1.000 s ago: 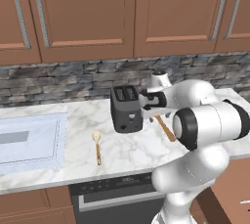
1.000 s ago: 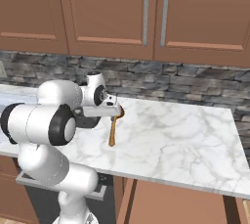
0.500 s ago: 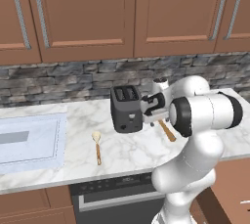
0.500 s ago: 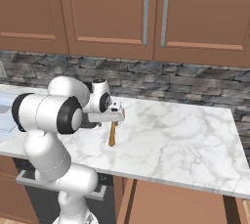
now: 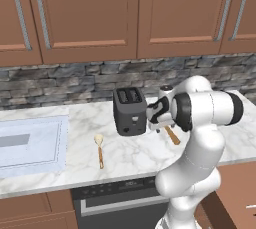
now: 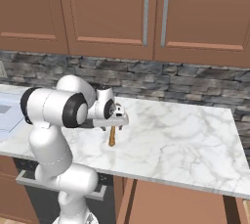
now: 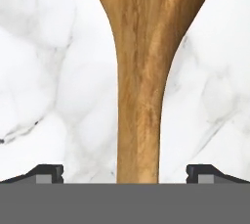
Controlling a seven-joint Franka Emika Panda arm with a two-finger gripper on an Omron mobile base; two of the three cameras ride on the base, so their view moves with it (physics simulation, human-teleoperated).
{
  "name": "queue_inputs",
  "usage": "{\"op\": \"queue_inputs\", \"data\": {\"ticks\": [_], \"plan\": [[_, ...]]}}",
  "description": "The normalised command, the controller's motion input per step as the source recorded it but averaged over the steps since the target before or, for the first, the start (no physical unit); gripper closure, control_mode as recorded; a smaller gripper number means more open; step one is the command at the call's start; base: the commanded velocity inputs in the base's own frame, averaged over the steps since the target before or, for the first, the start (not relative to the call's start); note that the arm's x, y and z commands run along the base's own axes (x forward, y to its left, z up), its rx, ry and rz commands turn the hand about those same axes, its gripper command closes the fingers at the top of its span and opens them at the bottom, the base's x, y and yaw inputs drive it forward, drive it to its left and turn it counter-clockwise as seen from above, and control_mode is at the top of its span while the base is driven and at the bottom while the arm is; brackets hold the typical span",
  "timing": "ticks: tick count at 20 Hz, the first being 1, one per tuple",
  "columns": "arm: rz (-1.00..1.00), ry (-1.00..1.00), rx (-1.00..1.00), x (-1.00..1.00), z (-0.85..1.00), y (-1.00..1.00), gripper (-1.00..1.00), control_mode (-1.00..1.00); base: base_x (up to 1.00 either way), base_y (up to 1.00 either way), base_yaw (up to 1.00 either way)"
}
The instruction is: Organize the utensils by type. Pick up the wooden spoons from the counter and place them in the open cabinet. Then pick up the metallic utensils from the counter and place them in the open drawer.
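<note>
Golden-brown wooden spoon (image 7: 139, 96) is seen lying flat on the marble counter (image 6: 195, 135), handle running 12-to-6 in the hand view, centred betw. the spread fingertips (image 7: 46, 173); nothing is pinched yet. Gripper (image 6: 113, 123) is held low, directly over the handle, prob. so the jaws can drop astride it. Shorter cream-bowled spoon (image 5: 99, 149) lies at approx. 8 o'clock from the toaster (image 5: 129, 111).
</note>
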Motion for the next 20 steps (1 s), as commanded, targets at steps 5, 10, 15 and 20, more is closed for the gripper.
{"op": "queue_inputs", "data": {"ticks": [5, 10, 15, 20], "plan": [[0.0, 0.0, 0.0, 0.11, -0.29, -0.04, -1.0, -1.0, 0.0, 0.0, 0.0], [0.0, 0.0, 0.0, 0.07, -0.28, -0.07, -1.0, -1.0, 0.0, 0.0, 0.0], [0.0, -0.01, 0.0, -0.04, -0.35, -0.01, 1.0, -1.0, 0.0, 0.0, 0.0], [0.0, -0.01, 0.0, -0.23, -0.39, -0.14, 1.0, -1.0, 0.0, 0.0, 0.0]]}}
